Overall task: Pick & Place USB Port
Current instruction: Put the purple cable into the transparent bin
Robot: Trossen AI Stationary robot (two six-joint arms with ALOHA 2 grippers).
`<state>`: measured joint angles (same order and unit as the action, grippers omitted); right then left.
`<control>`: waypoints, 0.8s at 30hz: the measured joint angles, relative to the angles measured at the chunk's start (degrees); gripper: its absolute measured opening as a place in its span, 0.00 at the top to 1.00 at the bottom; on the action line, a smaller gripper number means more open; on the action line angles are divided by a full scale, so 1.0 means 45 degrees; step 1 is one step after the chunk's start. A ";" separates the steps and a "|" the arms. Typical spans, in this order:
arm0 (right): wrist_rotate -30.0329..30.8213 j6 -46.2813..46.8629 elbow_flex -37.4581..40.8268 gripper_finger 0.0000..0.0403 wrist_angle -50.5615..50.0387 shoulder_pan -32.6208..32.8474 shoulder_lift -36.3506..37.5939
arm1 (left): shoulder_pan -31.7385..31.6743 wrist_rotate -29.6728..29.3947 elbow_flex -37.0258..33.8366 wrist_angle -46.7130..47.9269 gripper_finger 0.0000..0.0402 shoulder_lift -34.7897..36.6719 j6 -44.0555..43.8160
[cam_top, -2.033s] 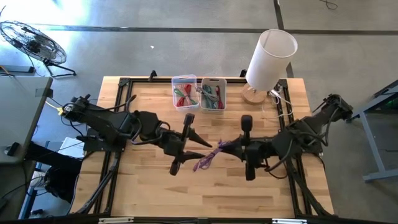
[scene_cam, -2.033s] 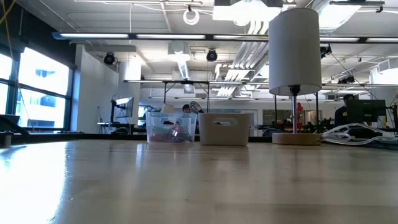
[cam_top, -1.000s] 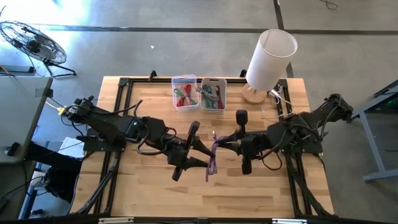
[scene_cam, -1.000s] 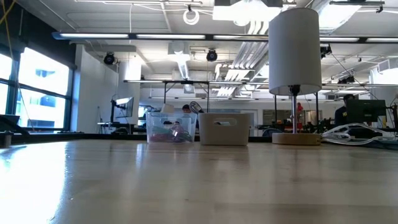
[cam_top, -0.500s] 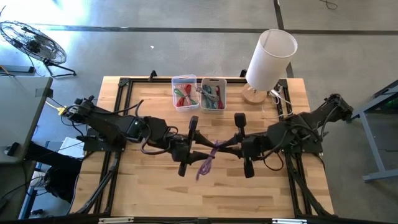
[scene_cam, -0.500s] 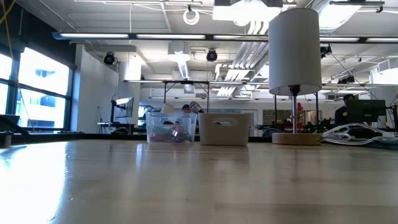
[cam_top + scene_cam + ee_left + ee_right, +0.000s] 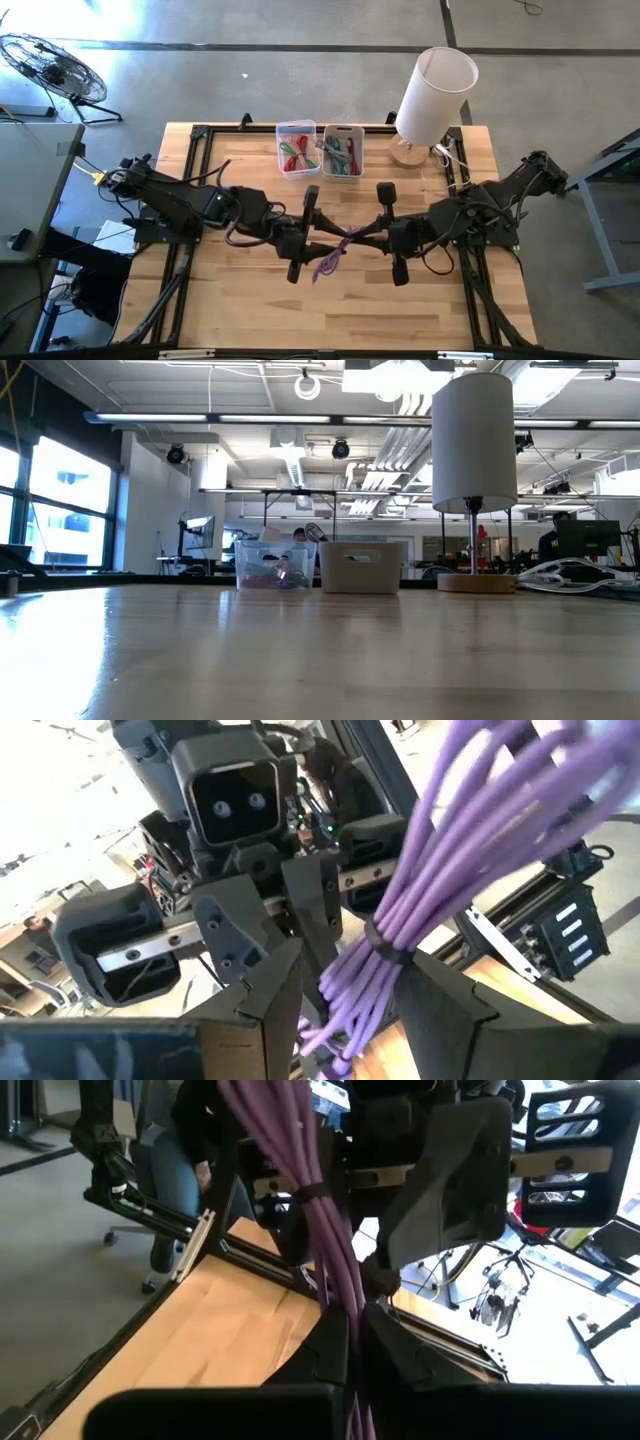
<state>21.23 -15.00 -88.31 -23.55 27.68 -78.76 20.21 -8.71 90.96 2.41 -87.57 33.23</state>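
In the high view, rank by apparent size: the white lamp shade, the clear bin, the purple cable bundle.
1. White lamp shade, clearly largest.
2. Clear bin.
3. Purple cable bundle, thin and held between the left gripper and the right gripper; close to the bin, so unsure.

USB cable (image 7: 333, 251): purple, coiled into a long bundle of parallel strands, cinched near its middle by a dark tie (image 7: 388, 942). It hangs off the table, held up between the two end effectors over mid-table. Right gripper (image 7: 362, 236) is clamped on it; in the right wrist view the bundle (image 7: 322, 1220) runs straight out from between the closed fingers. Left gripper (image 7: 322, 240) sits just beside the bundle's other side, fingers spread, strands (image 7: 470, 850) passing through the gap; contact there is hard to confirm. Loose lower end droops below and toward the left gripper, tilted diagonally. Connector ends not discernible.
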 joint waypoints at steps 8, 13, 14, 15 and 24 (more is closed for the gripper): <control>0.0019 0.0000 0.0005 0.99 0.0006 0.0000 0.0000 | 0.0005 -0.0002 0.0000 -0.0596 0.72 0.0000 -0.0005; 0.0034 -0.0055 0.0011 0.99 -0.0003 -0.0011 0.0000 | 0.0005 -0.0134 0.0000 -0.0601 0.95 0.0000 0.0106; 0.0047 -0.0058 0.0015 0.99 -0.0004 -0.0030 0.0000 | 0.0005 -0.0195 0.0000 -0.0638 0.95 0.0000 0.0126; 0.0044 -0.0058 0.0015 0.99 -0.0004 -0.0069 0.0000 | 0.0010 -0.0330 0.0000 -0.0683 0.94 0.0000 0.0136; 0.0047 0.0344 0.0029 0.85 0.0080 -0.0155 -0.0010 | 0.0010 -0.0885 0.0000 -0.0786 0.95 0.0009 0.0223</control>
<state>21.44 -13.46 -88.18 -23.19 26.98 -78.81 20.25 -12.69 90.96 -1.13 -87.53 34.24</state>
